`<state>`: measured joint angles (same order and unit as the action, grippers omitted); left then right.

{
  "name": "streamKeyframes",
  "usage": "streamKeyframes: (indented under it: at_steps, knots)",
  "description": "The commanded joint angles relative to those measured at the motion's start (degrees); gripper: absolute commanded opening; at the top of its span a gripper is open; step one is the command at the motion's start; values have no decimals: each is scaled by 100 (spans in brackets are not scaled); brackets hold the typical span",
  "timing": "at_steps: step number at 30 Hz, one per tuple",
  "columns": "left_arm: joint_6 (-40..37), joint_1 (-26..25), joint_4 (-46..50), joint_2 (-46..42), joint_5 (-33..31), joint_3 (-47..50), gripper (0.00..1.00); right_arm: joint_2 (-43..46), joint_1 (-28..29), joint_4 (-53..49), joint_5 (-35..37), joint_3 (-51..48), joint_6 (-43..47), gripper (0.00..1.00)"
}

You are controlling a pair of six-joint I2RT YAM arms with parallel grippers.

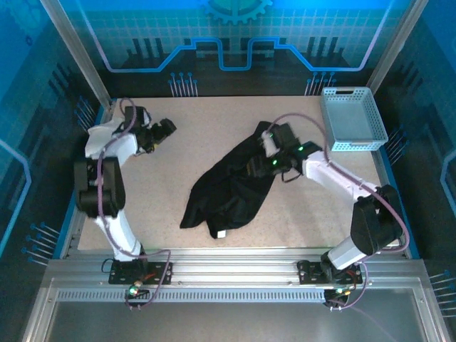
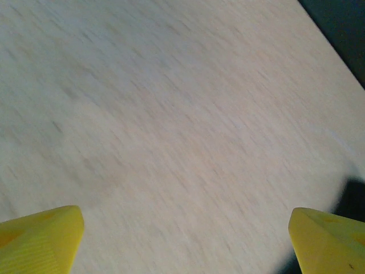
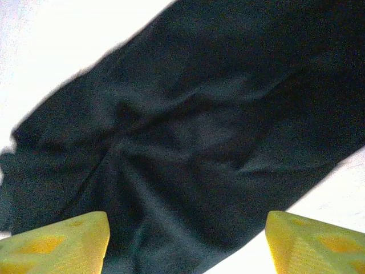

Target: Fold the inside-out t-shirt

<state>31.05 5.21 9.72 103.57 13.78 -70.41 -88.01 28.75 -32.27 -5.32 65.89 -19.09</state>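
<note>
The t-shirt (image 3: 199, 142) is soft, matt, creased cloth; the table (image 2: 171, 114) looks matt and grainy.

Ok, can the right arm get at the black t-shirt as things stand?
Likely yes: its open fingers hover over the crumpled black t-shirt, with nothing between them and the cloth.

Pale desk, grey tray, blue booth.
The desk (image 1: 214, 128) is a light board with a fine speckled grain, seen close up and slightly blurred in the left wrist view. A grey-blue perforated tray (image 1: 353, 117) sits upright at its far right corner. A metal rail (image 1: 235, 274) runs along the near edge, and a blue gear-patterned wall (image 1: 235, 28) stands behind.
</note>
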Motion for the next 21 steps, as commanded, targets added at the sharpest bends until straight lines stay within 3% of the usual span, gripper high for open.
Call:
streamKeyframes:
  at_steps: [1,7,8,11,13,18,21]
  knots:
    - [585,-500,-944,-1154,279,1379,92,197,757,-487,-122,-471,32,74]
    - [231,-1659,320,-2781,-240,3162,89,-340,1763,852,-452,-963,-616,72]
    - [266,-1763,570,-3021,-284,3341,88,-487,1810,993,-446,-920,-673,67]
    - [523,-2129,998,-3844,-172,3872,82,-663,1829,1229,-277,-828,-712,39]
    - [620,-2358,1119,-4098,-4,4051,77,-553,1793,1139,-9,-811,-639,26]
    - [624,-2525,524,-3633,239,4352,58,-247,1545,1074,192,-867,-558,3]
    - [602,-2591,17,-2986,455,4215,44,-68,1391,1044,110,-859,-567,0]
